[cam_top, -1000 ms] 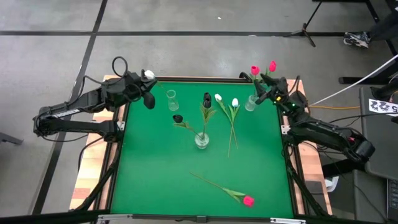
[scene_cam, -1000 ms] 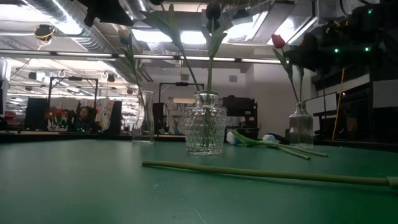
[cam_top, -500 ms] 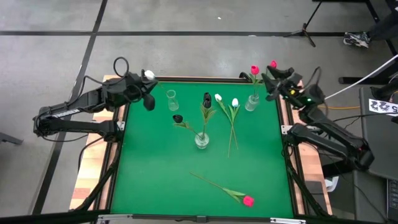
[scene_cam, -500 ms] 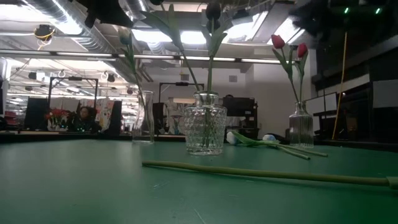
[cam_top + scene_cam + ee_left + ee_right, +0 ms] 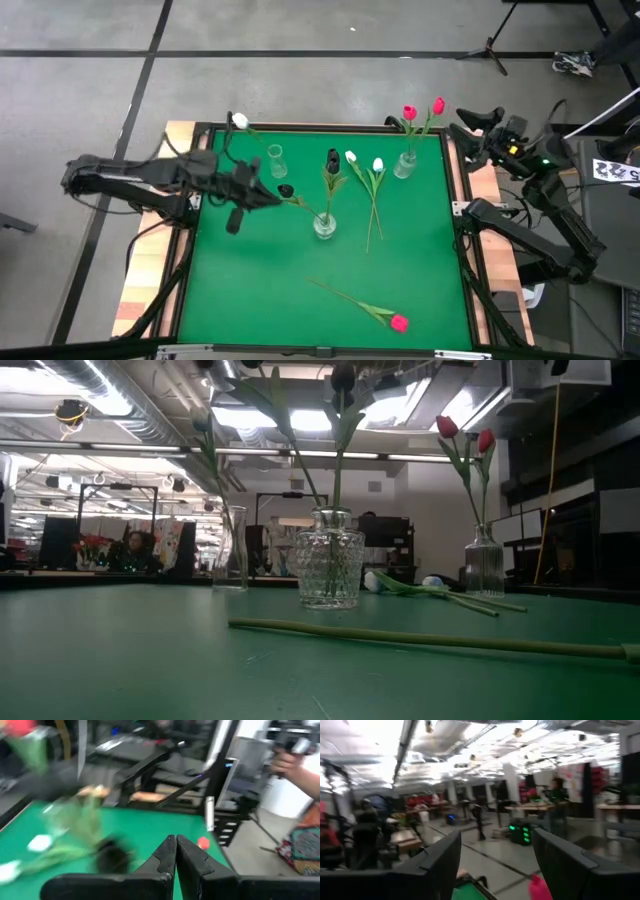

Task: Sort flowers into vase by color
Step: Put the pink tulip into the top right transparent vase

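Two pink-red tulips [image 5: 409, 113] stand in the far-right vase [image 5: 404, 166]. Two black tulips [image 5: 332, 158] are in the middle vase [image 5: 325, 226]. One white tulip [image 5: 240, 121] leans in the far-left vase [image 5: 276, 158]. Two white tulips [image 5: 375, 190] lie flat on the mat, and one pink-red tulip [image 5: 398, 322] lies near the front. My left gripper [image 5: 270, 196] is shut and empty, just left of a drooping black head [image 5: 286, 190]. My right gripper [image 5: 472, 122] stands open and empty beyond the table's far-right corner.
The green mat [image 5: 250, 290] is bare at the near left. In the low view the lying tulip's stem [image 5: 430, 642] runs across in front of the middle vase [image 5: 330, 570]. A person's hand [image 5: 295, 767] shows beyond the table in the left wrist view.
My left gripper, shut throughout, has swung from the far-left corner toward the middle vase and turned to point across the table. My right gripper, open throughout, has drawn back and up from the far-right vase, past the table's right edge. The flowers have stayed put.
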